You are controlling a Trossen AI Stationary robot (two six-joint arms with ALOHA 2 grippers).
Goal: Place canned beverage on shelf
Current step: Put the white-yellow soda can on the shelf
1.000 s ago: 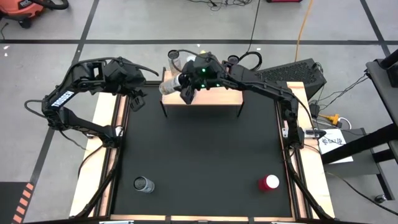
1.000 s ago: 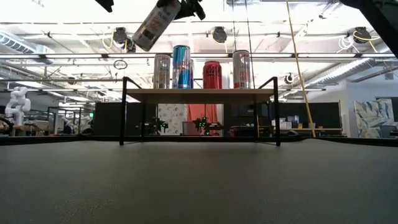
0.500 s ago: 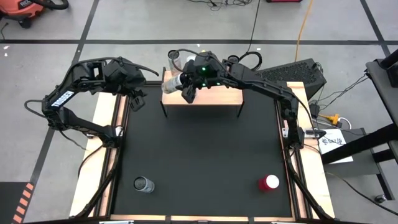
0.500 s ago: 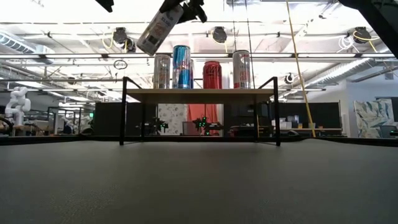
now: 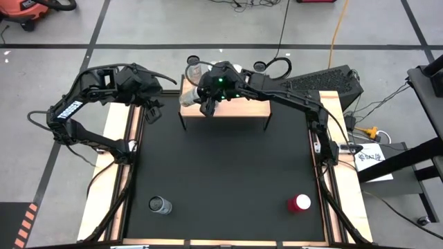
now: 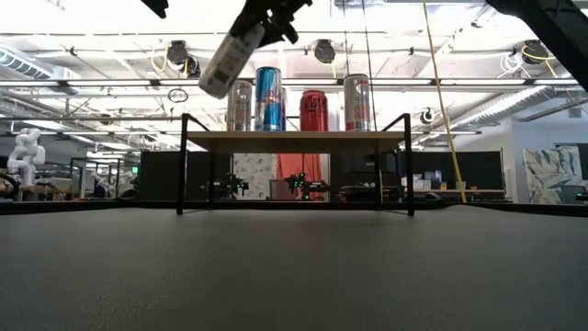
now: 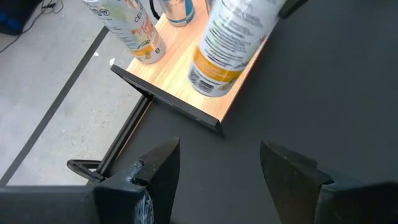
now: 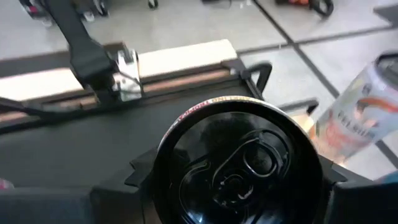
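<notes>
My right gripper (image 5: 206, 97) is shut on a white canned beverage (image 6: 227, 60) with an orange band (image 7: 214, 65), held tilted above the left end of the shelf (image 5: 242, 109). The can's top with its tab faces the right wrist camera (image 8: 239, 165). The shelf, a light-wood board on thin black legs (image 6: 294, 138), carries several upright cans (image 6: 313, 110) in a row. My left gripper (image 7: 217, 168) waits open just off the shelf's left end (image 5: 151, 111), holding nothing. My right gripper pinches the can's sides near its top end (image 8: 168, 149) between its two fingers (image 8: 140, 177). The fingers slant down from the table's right side and lie along the can. The can is lifted clear, tilted, its bottom end (image 6: 211, 87) pointing down toward the table's left.
A silver can (image 5: 160, 205) stands at the near left of the black mat (image 5: 228, 173), and a red can (image 5: 299, 203) at the near right. A white can with orange print (image 7: 130, 31) stands at the shelf's far left corner, close beside the held can.
My right gripper has sunk a little toward the shelf's left end, carrying the can with it. The can stays tilted and clear of the shelf, and now hangs lower in front of the row of standing cans.
</notes>
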